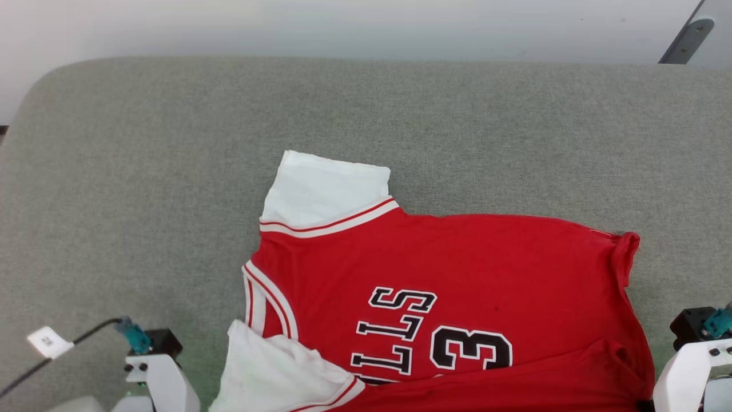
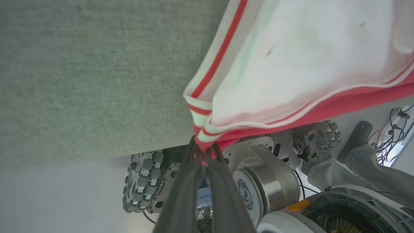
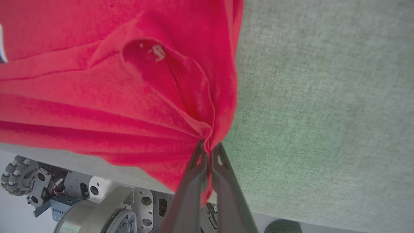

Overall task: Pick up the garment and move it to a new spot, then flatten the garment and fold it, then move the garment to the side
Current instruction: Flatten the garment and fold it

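Nearest me, my left claw [image 2: 203, 152] is pinched shut on the striped sleeve corner of the large red jersey-style garment [image 1: 457, 269] with white sleeves and black-and-white lettering. My right claw [image 3: 209, 147] is clamped on a bunched fold of its red hem. Both claws sit close to the near edge of the grey fabric-covered tabletop [image 1: 143, 171]. The garment stretches between them and lies spread flat farther out, its second white sleeve farthest.

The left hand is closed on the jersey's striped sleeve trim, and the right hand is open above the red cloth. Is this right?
Not quite: the right hand is shut, pinching the red cloth of the jersey, as the right wrist view shows. The left hand is closed on the striped sleeve trim.
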Controlling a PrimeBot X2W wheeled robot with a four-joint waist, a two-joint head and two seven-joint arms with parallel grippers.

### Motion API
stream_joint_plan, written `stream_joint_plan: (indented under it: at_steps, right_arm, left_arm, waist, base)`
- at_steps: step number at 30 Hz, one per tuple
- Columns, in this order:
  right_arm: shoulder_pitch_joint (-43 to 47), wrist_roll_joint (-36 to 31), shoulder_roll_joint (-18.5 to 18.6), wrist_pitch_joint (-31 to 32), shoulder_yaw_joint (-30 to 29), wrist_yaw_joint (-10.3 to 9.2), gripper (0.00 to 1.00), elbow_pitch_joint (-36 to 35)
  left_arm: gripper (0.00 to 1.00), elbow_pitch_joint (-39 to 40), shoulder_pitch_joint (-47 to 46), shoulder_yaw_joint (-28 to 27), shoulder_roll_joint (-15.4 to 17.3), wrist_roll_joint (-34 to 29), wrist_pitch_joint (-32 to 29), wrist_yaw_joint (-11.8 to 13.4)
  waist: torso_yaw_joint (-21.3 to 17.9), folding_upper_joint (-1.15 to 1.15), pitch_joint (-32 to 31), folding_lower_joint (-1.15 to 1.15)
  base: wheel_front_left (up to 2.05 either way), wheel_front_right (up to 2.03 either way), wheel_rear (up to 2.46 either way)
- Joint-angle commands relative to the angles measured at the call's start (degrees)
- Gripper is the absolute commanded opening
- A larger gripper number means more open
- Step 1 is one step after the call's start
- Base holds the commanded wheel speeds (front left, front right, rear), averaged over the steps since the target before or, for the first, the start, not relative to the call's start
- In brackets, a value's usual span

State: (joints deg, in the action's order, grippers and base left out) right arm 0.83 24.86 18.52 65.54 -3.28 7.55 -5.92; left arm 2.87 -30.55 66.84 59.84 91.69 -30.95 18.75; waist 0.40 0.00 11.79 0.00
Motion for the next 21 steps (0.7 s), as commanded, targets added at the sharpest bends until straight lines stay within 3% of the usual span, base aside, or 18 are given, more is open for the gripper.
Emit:
stream_joint_plan:
  at_steps: [1,2,3,4,5,6,7,21]
  right_arm:
    - [0.7,-0.4,-0.1,-0.3,-0.2,-0.13,0.0,0.2]
    - [0.8,-0.7,-0.4,-0.6,0.0,-0.12,0.0,0.5]
    - [0.9,-0.9,-0.7,-1.0,0.2,-0.12,0.0,0.8]
    - [0.9,-1.0,-0.9,-1.7,0.3,-0.12,0.13,0.9]
    - [0.7,-1.2,-1.0,-2.2,0.6,-0.12,0.35,1.0]
    - [0.5,-1.4,-1.1,-2.6,1.0,-0.12,0.65,1.2]
    - [0.4,-1.4,-1.2,-3.1,1.0,-0.12,1.0,1.4]
    - [-3.5,-1.5,-2.3,-8.6,-0.5,-0.12,1.0,-5.5]
  left_arm:
    - [0.0,-0.5,0.8,0.2,-0.3,-0.5,0.2,0.3]
    - [0.03,-0.9,0.9,0.3,-0.7,-0.7,0.4,0.0]
    - [0.33,-1.4,1.0,0.2,-1.2,-0.7,0.9,-0.3]
    - [0.55,-2.1,1.0,0.1,-1.5,-0.8,1.3,-0.3]
    - [0.79,-2.6,0.8,0.1,-1.6,-1.2,1.6,-0.3]
    - [1.0,-3.1,0.6,0.0,-1.7,-1.1,1.8,-0.2]
    - [1.0,-3.3,0.3,-0.3,-1.7,-1.0,1.8,-0.2]
    - [1.0,4.8,-11.5,-5.5,5.2,-6.5,-1.3,0.8]
  waist:
    - [-0.1,0.0,0.1,0.0]
    - [-0.1,0.0,0.2,0.0]
    - [-0.2,0.0,0.2,0.0]
    - [-0.3,0.0,0.3,0.0]
    - [-0.3,0.0,0.4,0.0]
    - [-0.5,0.0,0.4,0.0]
    - [-0.6,0.0,0.5,0.0]
    - [-3.9,0.0,1.8,0.0]
  base:
    - [0.0,0.0,0.0]
    - [0.0,0.0,0.0]
    - [0.0,0.0,0.0]
    - [0.0,0.0,0.0]
    - [0.0,0.0,0.0]
    - [0.0,0.0,0.0]
    - [0.0,0.0,0.0]
    - [0.0,0.0,0.0]
